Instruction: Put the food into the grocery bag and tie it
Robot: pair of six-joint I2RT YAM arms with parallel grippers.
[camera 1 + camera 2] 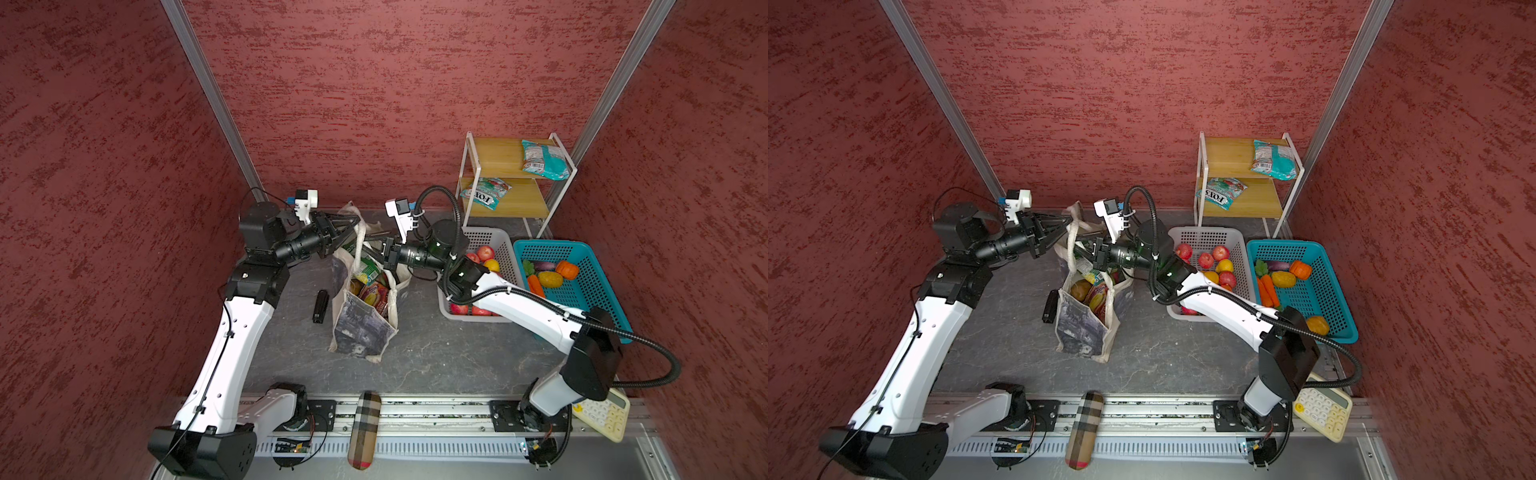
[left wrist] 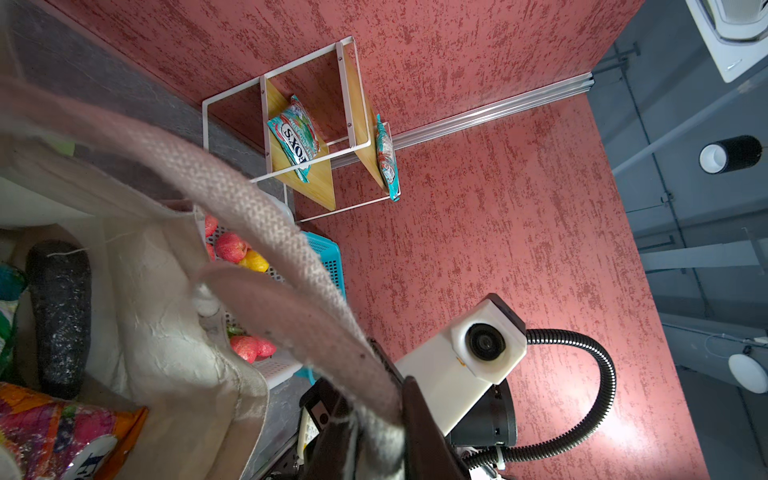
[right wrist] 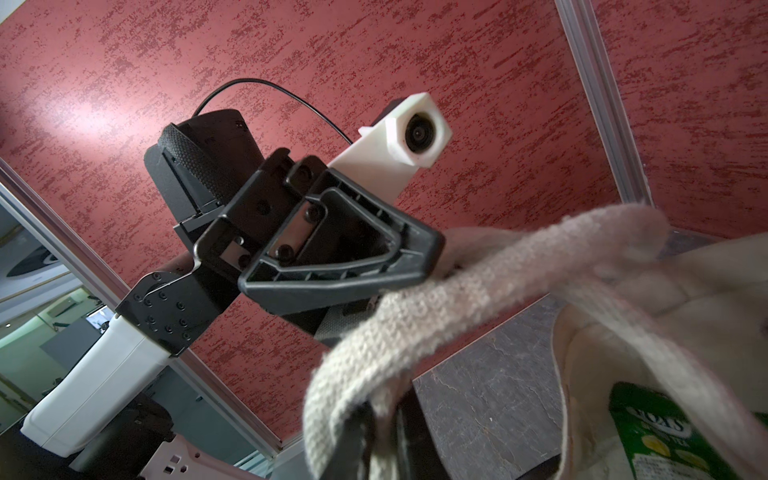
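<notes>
The grocery bag [image 1: 361, 328] [image 1: 1084, 328] stands upright mid-table, cream canvas with a grey print, its mouth open. Inside lies food: a green FOX'S packet [image 1: 368, 270] [image 3: 656, 436], an orange packet [image 1: 376, 297] [image 2: 54, 428] and a brown oval [image 1: 1080, 289]. My left gripper [image 1: 353, 222] [image 1: 1069, 222] [image 2: 374, 436] is shut on a cream strap handle [image 2: 257, 216] above the bag's far end. My right gripper [image 1: 372, 245] [image 1: 1084, 245] [image 3: 382, 449] faces it from the right, shut on a strap handle [image 3: 457, 299]. The two grippers are close together.
Right of the bag are a white basket [image 1: 494, 245] of red and yellow fruit and a blue basket [image 1: 590, 274] of vegetables. Behind them a small shelf [image 1: 515, 178] holds two packets. A black object [image 1: 321, 306] lies left of the bag; a calculator [image 1: 602, 415] and plaid case [image 1: 365, 428] lie on the front rail.
</notes>
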